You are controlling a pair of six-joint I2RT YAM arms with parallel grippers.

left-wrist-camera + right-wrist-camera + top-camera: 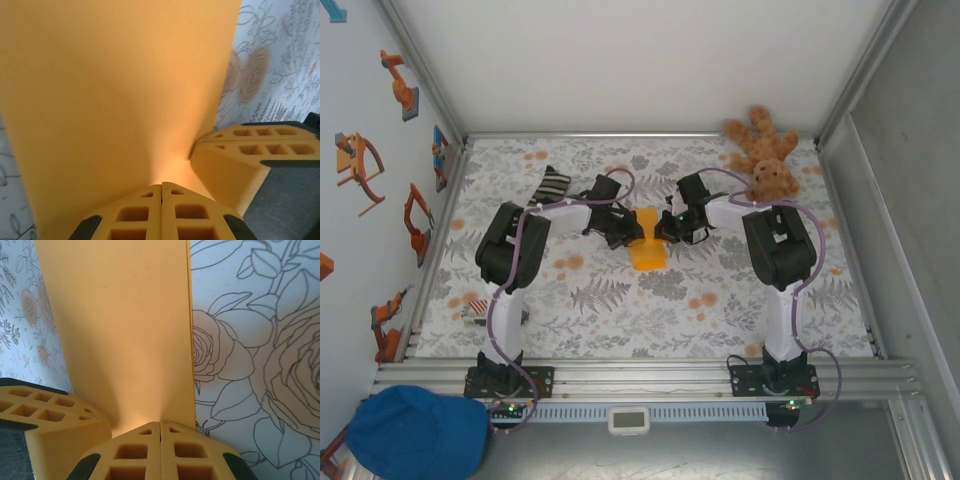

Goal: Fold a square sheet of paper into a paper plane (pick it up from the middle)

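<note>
A: Item one, square sheet of paper (pixel 648 248): location?
B: Orange-yellow, mid-table over the floral cloth (pixel 620 310), caught between the two grippers. A doubled edge shows along one side. Whether it lifts clear of the cloth cannot be told.
A: Item two, left gripper (pixel 161 189)?
B: Jaws closed, fingertips together, pinching the sheet.
A: Item three, right gripper (pixel 160 425)?
B: Likewise closed on the sheet, just beside the left one.
A: Sundries?
B: Brown teddy bear (pixel 765 155), far right corner; striped sock (pixel 552 185), far side, left of the grippers; blue cap (pixel 415 430), off the table, near left
</note>
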